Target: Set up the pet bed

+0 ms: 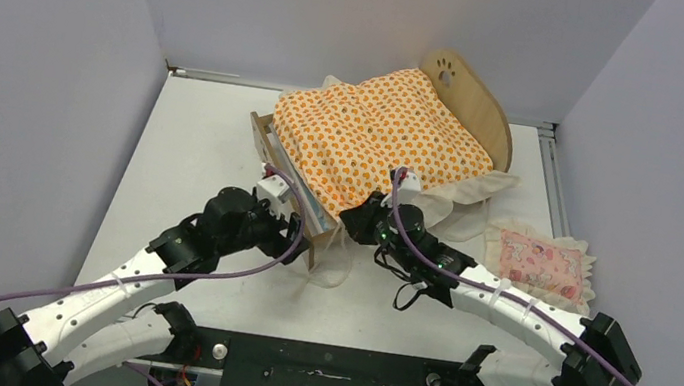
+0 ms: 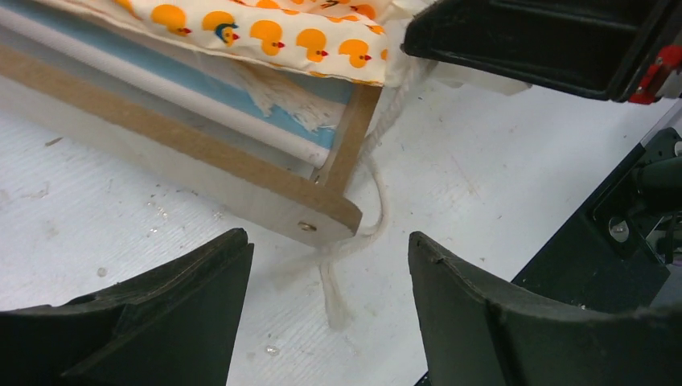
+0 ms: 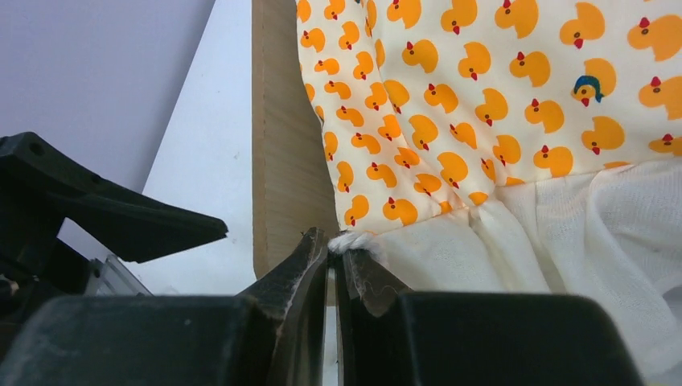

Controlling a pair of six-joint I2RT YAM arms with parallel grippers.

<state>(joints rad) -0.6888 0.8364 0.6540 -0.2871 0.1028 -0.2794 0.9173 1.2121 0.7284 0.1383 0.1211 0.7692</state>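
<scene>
My left tool [image 2: 328, 245] hangs over the white desk [image 2: 96, 225], its fingers [image 2: 193, 289] spread wide apart. Just ahead between them I see the pet bed [image 2: 201, 157] corner with a screw [image 2: 306, 227] in it. The duck-print mattress [image 2: 265, 32] lies above, and a white cord [image 2: 378, 201] trails down onto the desk.

- One pet bed [image 1: 474, 121] of light wood, with one paw-shaped cutout [image 1: 448, 71] in its headboard.
- One mattress [image 1: 377, 132], printed with orange ducks too many to count; one blue duck [image 3: 587, 85] shows in the right wrist view.
- One pink pillow [image 1: 538, 263].
- Two arms: the left arm [image 1: 135, 270] and the right arm [image 1: 523, 309].
- Two grippers, each with two fingers: the left gripper [image 2: 328, 240] and the right gripper [image 3: 332, 251].
- Two purple cables [image 1: 506, 289], one along each arm.
- One white table [image 1: 195, 132].
</scene>
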